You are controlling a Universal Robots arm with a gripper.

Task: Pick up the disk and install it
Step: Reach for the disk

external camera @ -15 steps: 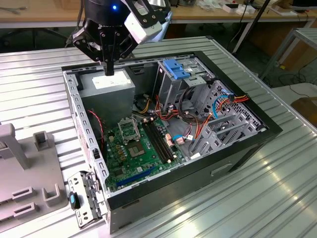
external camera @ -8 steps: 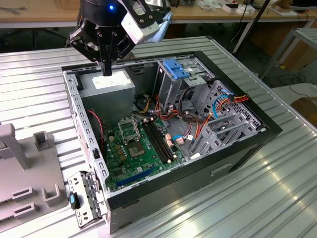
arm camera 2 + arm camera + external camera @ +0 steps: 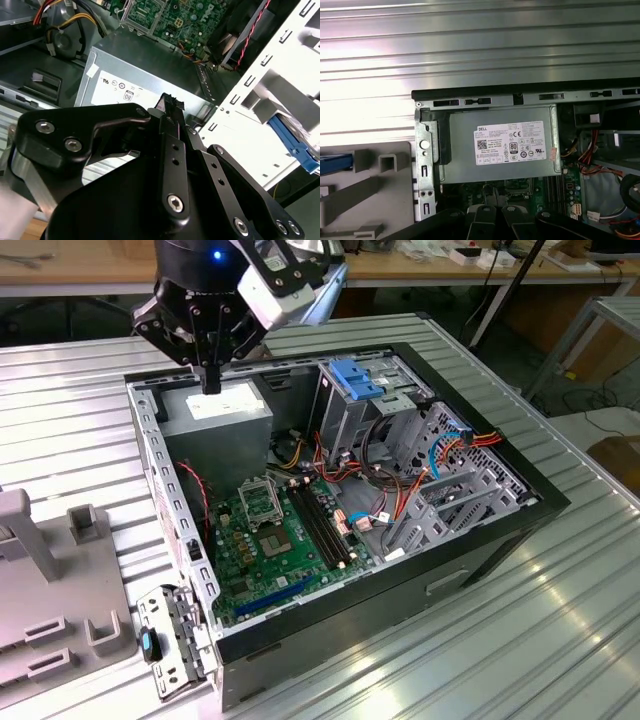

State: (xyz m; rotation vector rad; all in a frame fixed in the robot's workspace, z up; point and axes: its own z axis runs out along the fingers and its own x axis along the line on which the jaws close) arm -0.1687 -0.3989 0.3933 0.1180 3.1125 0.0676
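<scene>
My gripper hangs over the power supply in the back corner of the open computer case, towards the exterior view's left. Its black fingers are pressed together and hold nothing; the gripper is shut. The disk shows as a bright blue edge lying in the grey fixture beside the case. The same blue frame peeks from behind the case's white side wall. Most of the disk is hidden or out of frame.
A grey metal drive cage with a blue plastic latch stands at the back of the case. The green motherboard and red, orange and blue cables fill the inside. A metal bracket attached to the case's rim is swung open over the ribbed metal table.
</scene>
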